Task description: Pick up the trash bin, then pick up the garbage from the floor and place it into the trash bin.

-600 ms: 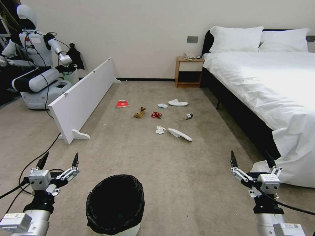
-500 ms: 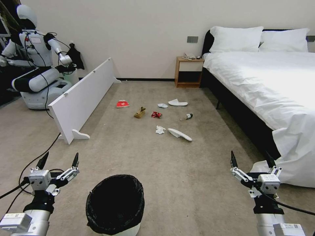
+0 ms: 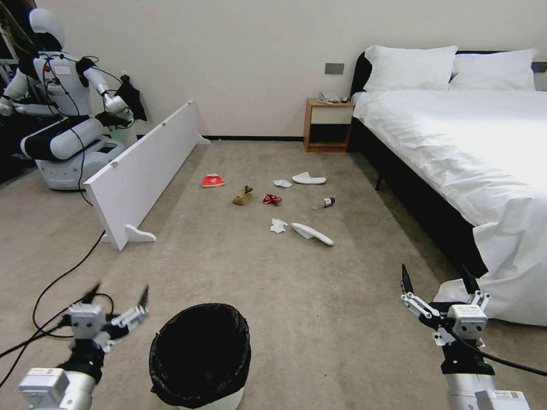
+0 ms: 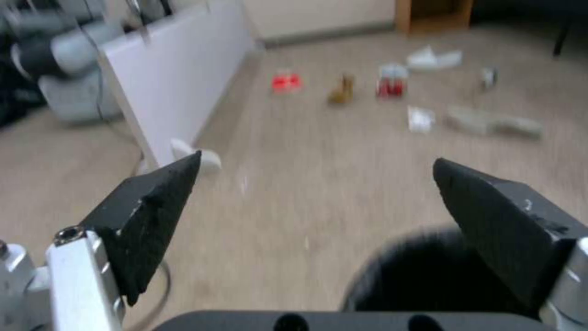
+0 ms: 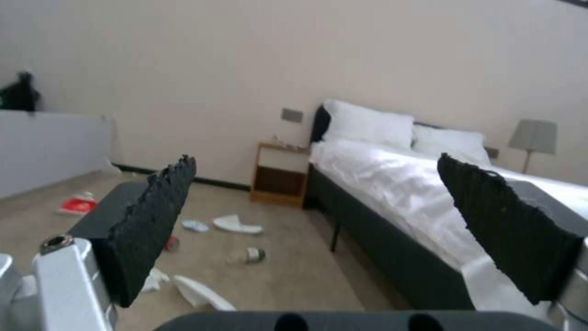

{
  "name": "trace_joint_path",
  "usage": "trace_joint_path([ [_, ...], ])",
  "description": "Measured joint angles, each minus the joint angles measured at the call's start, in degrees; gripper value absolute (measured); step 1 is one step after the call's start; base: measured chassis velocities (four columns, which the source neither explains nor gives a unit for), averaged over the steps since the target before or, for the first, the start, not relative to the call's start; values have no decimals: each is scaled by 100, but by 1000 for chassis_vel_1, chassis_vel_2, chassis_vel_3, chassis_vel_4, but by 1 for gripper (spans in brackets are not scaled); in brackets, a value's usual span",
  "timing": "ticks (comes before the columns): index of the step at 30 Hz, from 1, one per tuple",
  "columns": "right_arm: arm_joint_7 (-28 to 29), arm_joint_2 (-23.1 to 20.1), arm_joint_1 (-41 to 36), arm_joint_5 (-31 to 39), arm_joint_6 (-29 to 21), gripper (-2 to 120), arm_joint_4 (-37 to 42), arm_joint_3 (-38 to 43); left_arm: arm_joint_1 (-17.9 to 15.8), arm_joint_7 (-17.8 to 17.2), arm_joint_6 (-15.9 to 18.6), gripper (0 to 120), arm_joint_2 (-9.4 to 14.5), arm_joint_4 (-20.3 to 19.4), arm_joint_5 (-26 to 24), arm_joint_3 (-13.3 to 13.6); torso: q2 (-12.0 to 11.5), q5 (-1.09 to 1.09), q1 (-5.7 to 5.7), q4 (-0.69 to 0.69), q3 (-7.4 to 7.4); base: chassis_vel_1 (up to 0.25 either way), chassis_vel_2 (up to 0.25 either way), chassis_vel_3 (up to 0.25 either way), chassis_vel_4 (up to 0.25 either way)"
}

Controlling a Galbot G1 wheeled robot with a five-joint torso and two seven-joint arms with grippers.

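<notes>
Carpet (image 3: pixel 319 296) lies littered well ahead; nearer stands the trash bin (image 3: pixel 199 356), untouched. The left gripper (image 3: pixel 117 304), fingers spread, has dipped toward the bin's rim, likely starting the pickup. The right gripper (image 3: pixel 436 282) hangs released.

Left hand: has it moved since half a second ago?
Yes. The left hand has dropped lower and shifted toward the trash bin, which stays put on the floor.
</notes>
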Motion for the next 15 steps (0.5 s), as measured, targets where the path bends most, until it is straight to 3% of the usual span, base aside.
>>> trace_joint_path([
  [4,33,18,-35,-8,-32,100,-10,21,10,0,302,100,10,-31,19,28,0,0,0,0,0,0,0,0,0],
  [5,47,30,-62,-9,-42,100,-16,39,12,-1,634,100,25,-63,19,49,0,0,0,-1,0,0,0,0,0],
  [7,49,32,-66,-10,-43,100,-18,42,11,-3,726,100,29,-66,18,52,0,0,0,-1,0,0,0,0,0],
  [9,61,53,-113,-24,-44,100,-49,76,-27,-62,1332,100,46,-44,59,94,0,0,0,-1,0,0,0,0,0],
  [10,61,53,-113,-24,-44,100,-49,76,-27,-62,1332,100,46,-44,59,94,0,0,0,-1,0,0,0,0,0],
  [11,62,68,-132,-26,-44,100,-59,81,-61,-124,1653,100,43,34,101,127,0,0,0,0,0,0,0,0,0],
  [15,61,108,-165,-36,-18,100,-79,82,-109,-257,2070,100,14,190,-9,173,0,0,0,0,0,0,0,0,0],
])
